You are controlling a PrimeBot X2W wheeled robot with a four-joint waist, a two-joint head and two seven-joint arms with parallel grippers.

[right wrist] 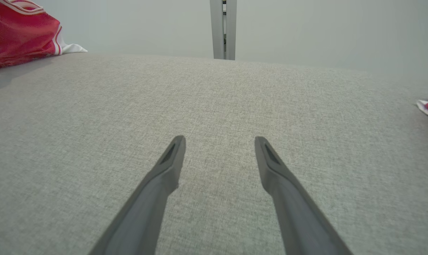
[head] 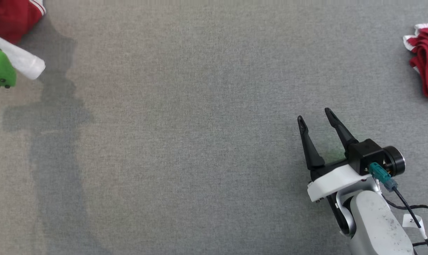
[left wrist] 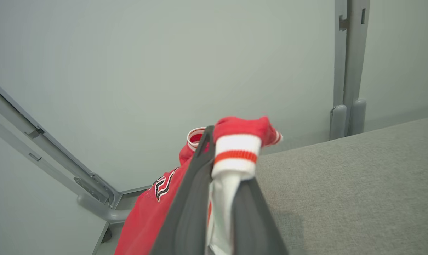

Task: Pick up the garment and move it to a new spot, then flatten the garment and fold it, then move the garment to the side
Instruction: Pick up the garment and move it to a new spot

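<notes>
Grey fabric covers the surface (head: 199, 141) in front of me, and nearest, at its near right corner, my right gripper (head: 314, 116) hovers just above the cloth with its two fingers spread wide and nothing between them. At the left edge my left gripper (left wrist: 217, 166) is pinched tight on the garment (left wrist: 146, 212), a red jersey with dark lettering. The fingers hold only its white-and-red ribbed trim (left wrist: 237, 156), which bunches over the fingertips while the red body hangs down beside the far left corner. Towards the far right edge lies a second red garment (head: 426, 60), well apart from both grippers. Beyond is a pale wall with a grey rail (left wrist: 93, 198) running down to the corner. My worry is the hold: it is a narrow bite on a thick hem, so the weight of the hanging body could drag the trim out as I carry it. The loose cloth could also snag on that rail or the surface's edge. If it lands crumpled, flattening will take both grippers.
</notes>
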